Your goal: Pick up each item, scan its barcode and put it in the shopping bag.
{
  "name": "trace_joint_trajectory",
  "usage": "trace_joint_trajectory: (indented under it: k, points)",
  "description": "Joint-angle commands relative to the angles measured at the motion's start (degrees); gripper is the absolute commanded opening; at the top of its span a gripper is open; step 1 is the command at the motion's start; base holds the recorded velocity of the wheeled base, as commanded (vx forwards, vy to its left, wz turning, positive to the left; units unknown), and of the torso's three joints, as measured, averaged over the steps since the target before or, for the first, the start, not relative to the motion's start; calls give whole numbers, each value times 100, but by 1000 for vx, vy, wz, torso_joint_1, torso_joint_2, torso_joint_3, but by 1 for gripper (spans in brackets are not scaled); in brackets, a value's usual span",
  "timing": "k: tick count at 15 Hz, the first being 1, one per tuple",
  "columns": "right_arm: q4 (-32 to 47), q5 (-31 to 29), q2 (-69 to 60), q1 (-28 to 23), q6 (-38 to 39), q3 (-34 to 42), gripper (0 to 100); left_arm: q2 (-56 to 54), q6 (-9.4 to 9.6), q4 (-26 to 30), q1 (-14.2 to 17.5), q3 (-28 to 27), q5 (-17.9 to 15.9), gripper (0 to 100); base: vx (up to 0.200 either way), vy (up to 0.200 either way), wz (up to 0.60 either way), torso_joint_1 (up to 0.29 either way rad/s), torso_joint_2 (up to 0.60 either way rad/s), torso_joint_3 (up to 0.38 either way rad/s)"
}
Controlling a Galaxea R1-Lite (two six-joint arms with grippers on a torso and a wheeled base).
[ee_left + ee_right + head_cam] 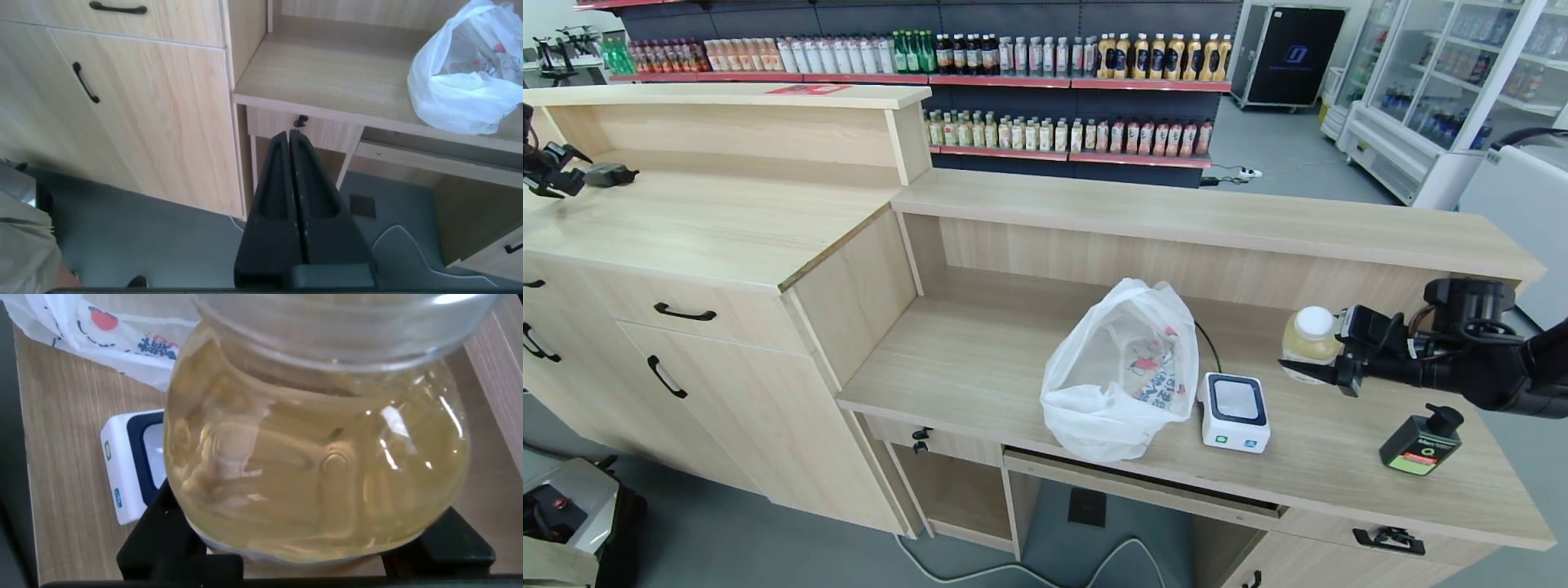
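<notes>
My right gripper (1327, 353) is shut on a round bottle of yellowish liquid (1308, 333) with a white cap, held well above the counter to the right of the scanner (1234, 411). In the right wrist view the bottle (319, 457) sits between the dark fingers (163, 555), with the scanner (131, 469) and the bag (90, 327) beyond it. The white shopping bag (1123, 371) stands open left of the scanner and holds a packet with red print. My left gripper (290, 143) is shut on nothing, high beside the cabinet, with the bag (470, 69) far off.
A dark pump bottle (1419, 443) with a green and red label stands at the counter's front right. The scanner's cable runs behind the bag. A raised wooden ledge (1217, 216) borders the counter's back; a taller cabinet (711, 237) stands to the left.
</notes>
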Motion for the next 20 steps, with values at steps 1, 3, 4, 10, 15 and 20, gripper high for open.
trace_joint_trajectory:
  k: [1, 3, 4, 10, 15, 20]
  points:
    - [-5, 5, 67, 25, -11, -43, 0, 0, 0, 0, 4, 0, 2, 0, 0, 0, 0, 0, 0, 0]
    - [13, 14, 76, 34, -2, -8, 0, 0, 0, 0, 4, 0, 2, 0, 0, 0, 0, 0, 0, 0]
    - [13, 14, 94, 42, -2, -25, 0, 0, 0, 0, 4, 0, 2, 0, 0, 0, 0, 0, 0, 0]
    - [4, 172, 296, 122, -2, -228, 0, 0, 0, 0, 4, 0, 2, 0, 0, 0, 0, 0, 0, 0]
    - [4, 207, 401, 148, 7, -377, 0, 0, 0, 0, 4, 0, 2, 0, 0, 0, 0, 0, 0, 0]
    - [13, 313, 542, 183, 15, -509, 0, 0, 0, 0, 4, 0, 2, 0, 0, 0, 0, 0, 0, 0]
